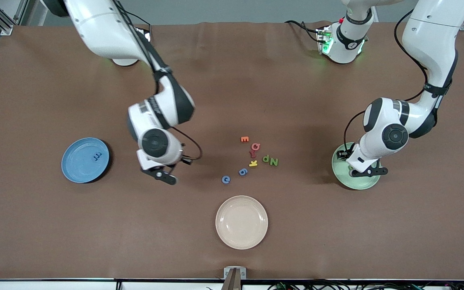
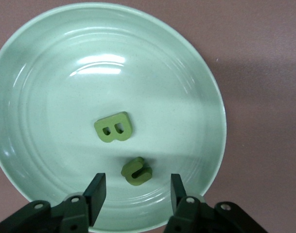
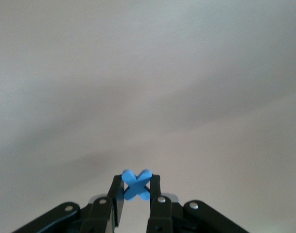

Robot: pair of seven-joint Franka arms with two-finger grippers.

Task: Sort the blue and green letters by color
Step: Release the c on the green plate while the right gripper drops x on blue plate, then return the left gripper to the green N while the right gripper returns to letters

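At frame right, the left end effector (image 2: pixel 134 191) hangs released over the green plate (image 2: pixel 196 73) holding B (image 2: pixel 114 127) and S (image 2: pixel 136 171). Left of centre, the right end effector (image 3: pixel 136 191) grasps the blue X (image 3: pixel 136 184) above the tabletop (image 1: pixel 232 72).

We see a brown desk (image 1: pixel 232 80) carrying three plates: a blue plate (image 1: pixel 79 165) toward the right arm's end, a green plate (image 1: pixel 342 177) toward the left arm's end, and a cream plate (image 1: pixel 241 222) nearest the front camera. Between them lies a loose cluster of small letters (image 1: pixel 252 158), directly on the desk.
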